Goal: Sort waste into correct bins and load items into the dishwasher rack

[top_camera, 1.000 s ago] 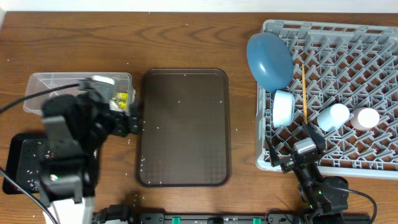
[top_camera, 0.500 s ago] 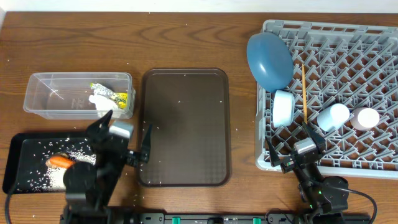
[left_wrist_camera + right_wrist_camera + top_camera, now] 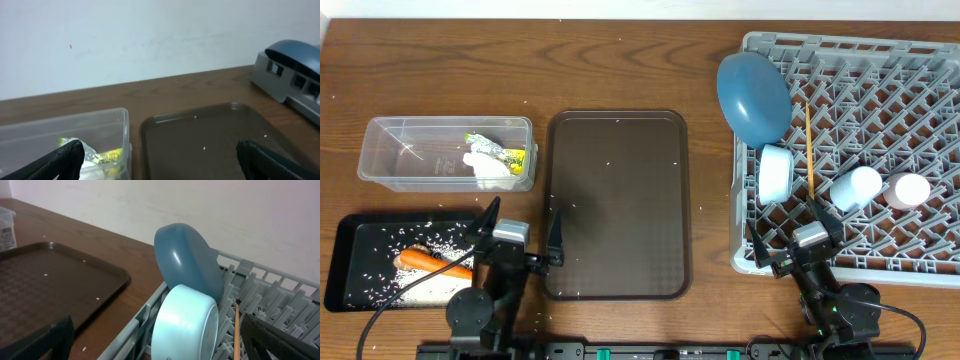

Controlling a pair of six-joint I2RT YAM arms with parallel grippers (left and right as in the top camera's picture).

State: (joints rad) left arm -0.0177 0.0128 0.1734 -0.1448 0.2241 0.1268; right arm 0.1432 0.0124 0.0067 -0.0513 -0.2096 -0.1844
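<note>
The dark brown serving tray [image 3: 615, 200] lies mid-table, bare apart from a few white specks; left of its far corner stands the clear tub [image 3: 390, 150], holding the crumpled white tissue [image 3: 485, 167] and the yellow-green wrapper [image 3: 507, 154] at the end nearest the tray; the wrapper carries dark print, too small to read in either the overhead or the left wrist view; left of the tray's near corner lies the black tray [image 3: 350, 262], with the orange carrot [image 3: 430, 262] and loose white rice [image 3: 445, 287] in it; the left gripper [image 3: 522, 222] sits just beside the serving tray's near left corner, fingers [image 3: 60, 160] spread wide with nothing between them; right of the serving tray stands the grey rack [image 3: 880, 60]; in its side nearest the tray the blue plate [image 3: 753, 97] stands on edge, the white-inside bowl [image 3: 776, 173] just in front of it, the chopsticks [image 3: 809, 150] beside both; further right lie the light blue cup [image 3: 855, 187] and the pink cup [image 3: 907, 189], side by side; the right gripper [image 3: 786, 224] is at the rack's near corner closest to the tray, its jaws apart and empty.
</note>
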